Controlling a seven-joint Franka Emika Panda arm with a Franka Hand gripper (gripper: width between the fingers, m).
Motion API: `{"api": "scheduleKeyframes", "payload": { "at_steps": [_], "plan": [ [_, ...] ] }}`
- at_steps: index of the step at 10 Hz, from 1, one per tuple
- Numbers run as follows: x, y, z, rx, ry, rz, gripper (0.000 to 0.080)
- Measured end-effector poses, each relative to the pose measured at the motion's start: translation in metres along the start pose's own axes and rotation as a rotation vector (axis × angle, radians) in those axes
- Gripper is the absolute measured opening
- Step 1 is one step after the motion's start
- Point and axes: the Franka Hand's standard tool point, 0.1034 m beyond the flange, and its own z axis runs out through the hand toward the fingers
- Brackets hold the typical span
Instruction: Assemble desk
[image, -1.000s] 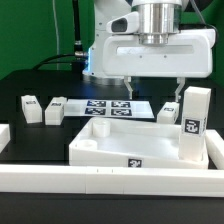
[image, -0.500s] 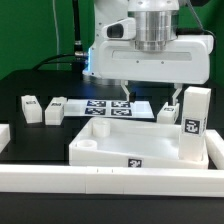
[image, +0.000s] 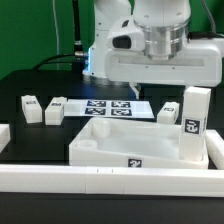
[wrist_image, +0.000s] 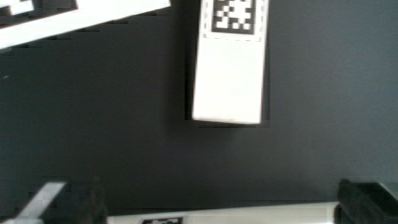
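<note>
White plastic block leg (wrist_image: 231, 65) lay ungripped beyond the wide-open pincer (wrist_image: 214, 198); pick-up apparently pending, requiring centring, then descent.

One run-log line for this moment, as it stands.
gripper: open, empty | near: lying leg, untouched | upright leg: at tabletop end

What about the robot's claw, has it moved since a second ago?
Yes. The gripper has shifted a little toward the exterior view's right, judged against the marker board.
</note>
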Motion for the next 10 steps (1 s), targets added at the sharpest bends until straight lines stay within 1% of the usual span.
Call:
{"api": "scheduleKeyframes", "payload": {
  "at_steps": [1, 2, 3, 4, 5, 6, 7, 8, 10],
  "plan": [
    [-0.001, 0.002, 0.001, -0.004, -0.044, 0.005, 0.0649],
    [-0.006, 0.005, 0.004, -0.011, -0.118, 0.011, 0.0649],
    [-0.005, 0.007, 0.008, -0.016, -0.164, 0.014, 0.0649],
    [-0.005, 0.008, 0.015, -0.022, -0.183, 0.016, 0.0649],
    [-0.011, 0.010, 0.021, -0.031, -0.237, 0.019, 0.0649],
    [-0.011, 0.012, 0.030, -0.039, -0.277, 0.026, 0.0649],
    [-0.013, 0.014, 0.034, -0.047, -0.335, 0.031, 0.0649],
    [-0.010, 0.014, 0.034, -0.047, -0.333, 0.031, 0.0649],
    [-0.009, 0.013, 0.035, -0.042, -0.329, 0.037, 0.0649]
  ]
}}
